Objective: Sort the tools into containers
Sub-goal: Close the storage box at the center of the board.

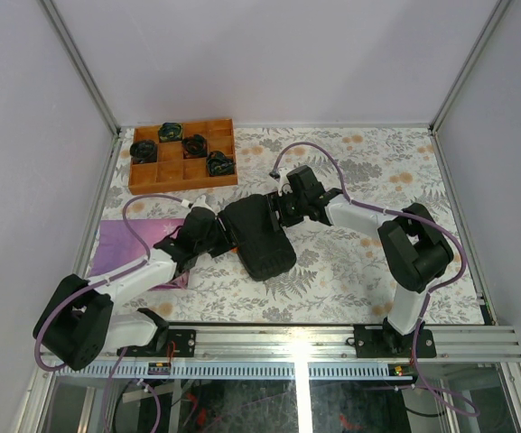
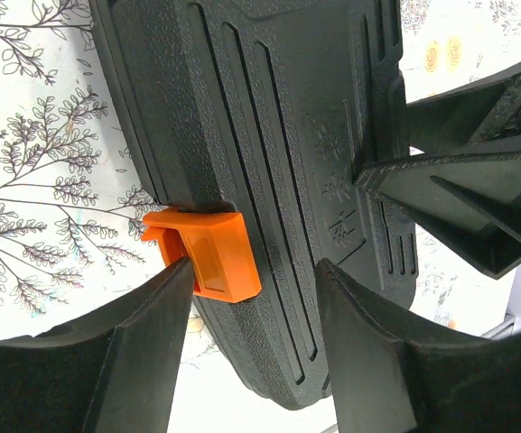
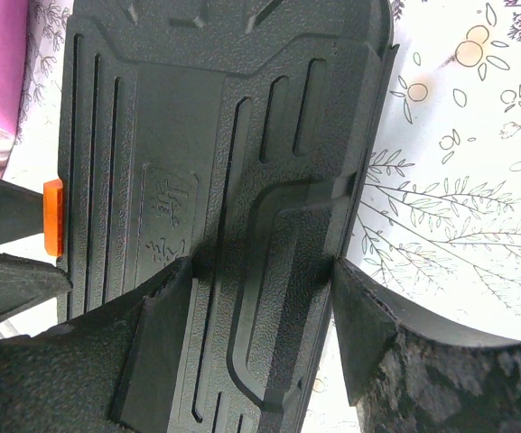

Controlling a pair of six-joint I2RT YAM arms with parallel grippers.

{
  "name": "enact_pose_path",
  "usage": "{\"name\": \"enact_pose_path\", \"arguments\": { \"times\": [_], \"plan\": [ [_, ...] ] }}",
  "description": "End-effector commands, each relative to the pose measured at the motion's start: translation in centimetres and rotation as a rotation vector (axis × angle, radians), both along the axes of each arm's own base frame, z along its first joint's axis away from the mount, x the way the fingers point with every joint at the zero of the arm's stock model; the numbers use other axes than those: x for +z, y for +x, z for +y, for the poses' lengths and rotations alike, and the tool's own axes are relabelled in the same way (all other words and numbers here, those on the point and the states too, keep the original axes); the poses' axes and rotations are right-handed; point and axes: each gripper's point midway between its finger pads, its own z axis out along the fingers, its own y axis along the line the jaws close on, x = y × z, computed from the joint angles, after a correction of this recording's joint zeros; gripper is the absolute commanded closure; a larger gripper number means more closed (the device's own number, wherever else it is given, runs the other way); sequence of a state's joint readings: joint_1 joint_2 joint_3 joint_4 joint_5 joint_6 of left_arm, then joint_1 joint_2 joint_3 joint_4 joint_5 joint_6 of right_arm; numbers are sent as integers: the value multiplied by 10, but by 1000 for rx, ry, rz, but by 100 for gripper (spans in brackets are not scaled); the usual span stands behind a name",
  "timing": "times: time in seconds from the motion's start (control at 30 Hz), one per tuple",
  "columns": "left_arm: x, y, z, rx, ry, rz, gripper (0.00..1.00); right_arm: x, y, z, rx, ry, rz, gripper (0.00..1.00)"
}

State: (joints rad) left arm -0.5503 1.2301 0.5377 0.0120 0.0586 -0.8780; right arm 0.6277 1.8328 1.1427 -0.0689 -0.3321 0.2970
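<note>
surface [image 1: 350, 271]: bare stretch right of case gives swing room | case [image 1: 258, 236]: closed, flat, mid-surface; tools unseen | wooden tray [image 1: 183, 184]: beyond case | right claw [image 3: 262, 266]: spread across case edge opposite latch, clamping unclear | left claw [image 2: 255, 271]: open astride orange latch [image 2: 208, 257]; lever it outward, lid braced

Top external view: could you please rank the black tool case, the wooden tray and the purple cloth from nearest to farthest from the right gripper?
1. The black tool case, directly under the right gripper, mid-table.
2. The wooden tray, back left.
3. The purple cloth, far left, near side.
</note>
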Motion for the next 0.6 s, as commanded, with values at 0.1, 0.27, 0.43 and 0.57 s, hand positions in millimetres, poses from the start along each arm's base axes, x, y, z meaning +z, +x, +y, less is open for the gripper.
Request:
{"name": "enact_pose_path", "arguments": {
  "times": [0.1,0.27,0.43,0.57],
  "plan": [
    [12,9,-13,-7,-69,-77,43,-80,-73,-28,70,-204,268,38],
    [7,5,-7,10,-49,-58,39,-81,-72,-29,68,-207,267,38],
    [7,2,0,30,-29,-58,35,-81,-72,-29,68,-208,264,38],
    [5,0,5,43,-11,-52,32,-81,-72,-30,68,-211,263,38]
  ]
}}
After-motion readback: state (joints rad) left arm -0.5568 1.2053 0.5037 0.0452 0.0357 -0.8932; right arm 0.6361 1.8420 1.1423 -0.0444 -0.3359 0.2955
